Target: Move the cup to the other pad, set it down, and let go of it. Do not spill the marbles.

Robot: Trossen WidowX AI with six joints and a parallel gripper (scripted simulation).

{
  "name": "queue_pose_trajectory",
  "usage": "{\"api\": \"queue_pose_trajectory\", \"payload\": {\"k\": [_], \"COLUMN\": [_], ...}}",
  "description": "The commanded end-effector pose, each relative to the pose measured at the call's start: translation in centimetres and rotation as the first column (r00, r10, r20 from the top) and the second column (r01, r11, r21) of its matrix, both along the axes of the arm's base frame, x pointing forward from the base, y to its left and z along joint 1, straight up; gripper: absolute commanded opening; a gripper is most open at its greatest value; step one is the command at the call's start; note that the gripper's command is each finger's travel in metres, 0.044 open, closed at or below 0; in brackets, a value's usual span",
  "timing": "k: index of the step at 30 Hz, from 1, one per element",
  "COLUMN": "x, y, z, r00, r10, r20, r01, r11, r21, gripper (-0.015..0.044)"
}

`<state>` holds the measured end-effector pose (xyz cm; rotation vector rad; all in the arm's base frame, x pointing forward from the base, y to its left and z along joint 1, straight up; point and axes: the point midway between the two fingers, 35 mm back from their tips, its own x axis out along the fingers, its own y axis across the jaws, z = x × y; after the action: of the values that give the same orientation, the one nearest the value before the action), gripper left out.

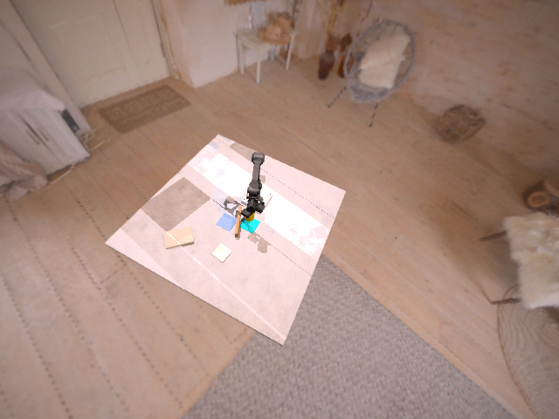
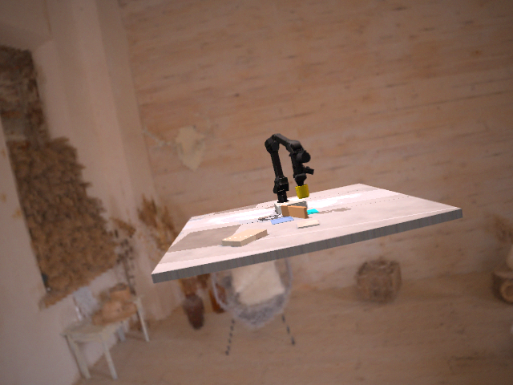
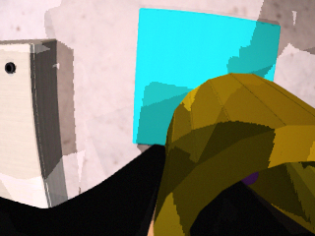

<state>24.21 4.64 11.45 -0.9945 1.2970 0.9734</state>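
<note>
The yellow cup is in the air above the table, roughly upright. My gripper is shut on its wall. A purple marble shows inside the cup; any others are hidden. The cyan pad lies beneath and slightly beyond the cup, partly covered by it in the wrist view. The blue pad lies on the other side of the upright orange bar.
A white block with dark dots lies near the arm's base, left of the cyan pad in the wrist view. A beige slab and a small cream square lie farther out on the table.
</note>
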Motion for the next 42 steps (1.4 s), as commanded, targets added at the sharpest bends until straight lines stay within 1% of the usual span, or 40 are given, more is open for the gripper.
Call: {"api": "queue_pose_trajectory", "payload": {"k": [1,42], "x": [-0.1,0.1], "y": [0.0,0.3], "z": [-0.6,-6.0], "r00": [1.0,1.0], "r10": [-0.005,-0.005], "r20": [-0.004,-0.004], "r01": [0.005,0.005], "r11": [1.0,1.0], "r21": [-0.005,-0.005], "gripper": [0.0,0.0]}}
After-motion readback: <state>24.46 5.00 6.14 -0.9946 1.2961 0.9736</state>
